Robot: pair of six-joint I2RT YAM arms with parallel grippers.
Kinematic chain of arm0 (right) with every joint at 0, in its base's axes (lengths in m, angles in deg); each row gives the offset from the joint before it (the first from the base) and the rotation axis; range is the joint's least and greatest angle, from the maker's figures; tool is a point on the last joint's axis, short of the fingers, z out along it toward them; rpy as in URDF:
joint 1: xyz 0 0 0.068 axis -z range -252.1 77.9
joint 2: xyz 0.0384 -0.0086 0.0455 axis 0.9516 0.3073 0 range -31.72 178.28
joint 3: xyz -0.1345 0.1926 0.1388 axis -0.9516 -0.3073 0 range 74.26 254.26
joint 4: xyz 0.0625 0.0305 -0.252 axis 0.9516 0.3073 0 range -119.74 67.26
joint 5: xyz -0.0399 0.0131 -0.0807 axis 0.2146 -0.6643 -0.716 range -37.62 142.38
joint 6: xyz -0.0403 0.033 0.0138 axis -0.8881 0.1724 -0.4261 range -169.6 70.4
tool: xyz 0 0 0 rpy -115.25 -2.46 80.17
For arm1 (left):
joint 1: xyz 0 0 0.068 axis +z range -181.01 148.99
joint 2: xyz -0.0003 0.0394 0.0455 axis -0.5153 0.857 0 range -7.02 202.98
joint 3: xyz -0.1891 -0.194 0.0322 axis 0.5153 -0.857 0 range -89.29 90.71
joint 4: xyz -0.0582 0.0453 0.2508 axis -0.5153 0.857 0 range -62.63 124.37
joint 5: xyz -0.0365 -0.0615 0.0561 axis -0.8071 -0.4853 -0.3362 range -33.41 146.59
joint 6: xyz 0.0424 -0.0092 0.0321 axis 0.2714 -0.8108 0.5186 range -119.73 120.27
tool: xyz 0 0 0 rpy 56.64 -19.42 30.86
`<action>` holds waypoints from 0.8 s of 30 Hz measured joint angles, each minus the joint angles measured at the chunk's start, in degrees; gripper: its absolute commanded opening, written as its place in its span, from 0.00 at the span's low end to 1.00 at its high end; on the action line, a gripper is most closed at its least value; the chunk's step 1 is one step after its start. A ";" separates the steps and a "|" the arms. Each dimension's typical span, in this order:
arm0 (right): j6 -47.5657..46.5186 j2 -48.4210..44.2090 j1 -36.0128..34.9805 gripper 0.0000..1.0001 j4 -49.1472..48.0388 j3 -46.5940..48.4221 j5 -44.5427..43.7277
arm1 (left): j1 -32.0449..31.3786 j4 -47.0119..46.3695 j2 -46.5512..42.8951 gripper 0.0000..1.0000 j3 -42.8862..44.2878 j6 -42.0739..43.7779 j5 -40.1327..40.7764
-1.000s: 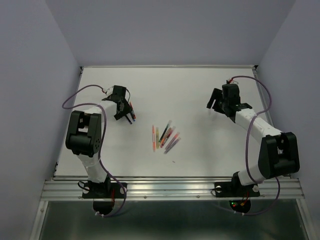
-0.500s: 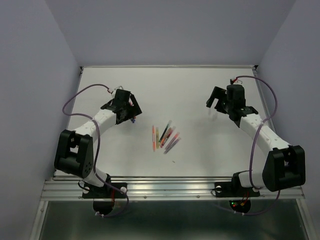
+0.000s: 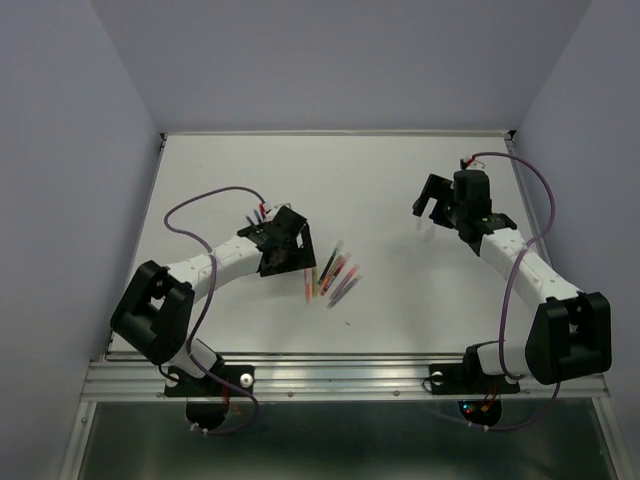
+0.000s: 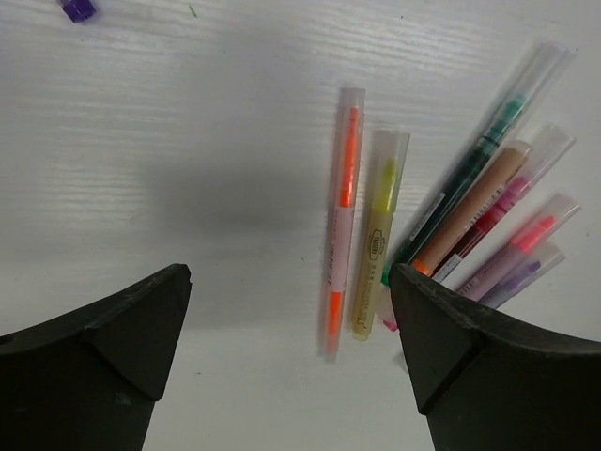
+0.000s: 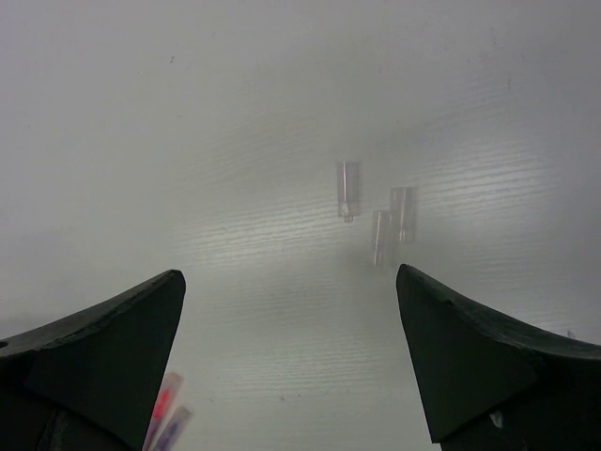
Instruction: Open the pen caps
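Several thin pens [image 3: 330, 275] lie fanned out at the table's middle. In the left wrist view they show as an orange pen [image 4: 343, 216], a yellow pen [image 4: 378, 235], a green pen [image 4: 470, 178], and pink and purple ones at the right, each with a clear cap over a coloured tip. My left gripper [image 3: 296, 258] is open and empty, hovering just left of the fan [image 4: 289, 282]. My right gripper [image 3: 428, 208] is open and empty [image 5: 291, 277] above bare table. Three loose clear caps [image 5: 379, 218] lie ahead of it.
A small purple piece [image 4: 78, 9] lies alone on the table just left of the fan. Two pen ends [image 5: 164, 413] show at the lower left of the right wrist view. The white table's [image 3: 380, 170] far edge meets the wall.
My left arm has swung rightward to the fan of pens. My right arm shifted slightly a second ago and then held still.
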 measured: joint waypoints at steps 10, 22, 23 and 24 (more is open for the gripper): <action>0.00 0.00 0.00 1.00 0.02 -0.79 -0.20 | -3.13 4.59 8.61 0.99 1.75 -0.98 4.02; 0.00 0.74 0.00 1.00 0.35 -0.92 -0.70 | -3.89 4.90 11.89 0.75 4.90 0.39 5.01; 0.00 0.74 0.00 1.00 0.33 -0.92 -0.74 | -3.89 4.94 12.13 0.64 5.18 0.55 5.16; 0.00 0.74 0.00 1.00 0.35 -0.92 -0.83 | -3.89 4.98 12.57 0.58 5.57 0.96 5.29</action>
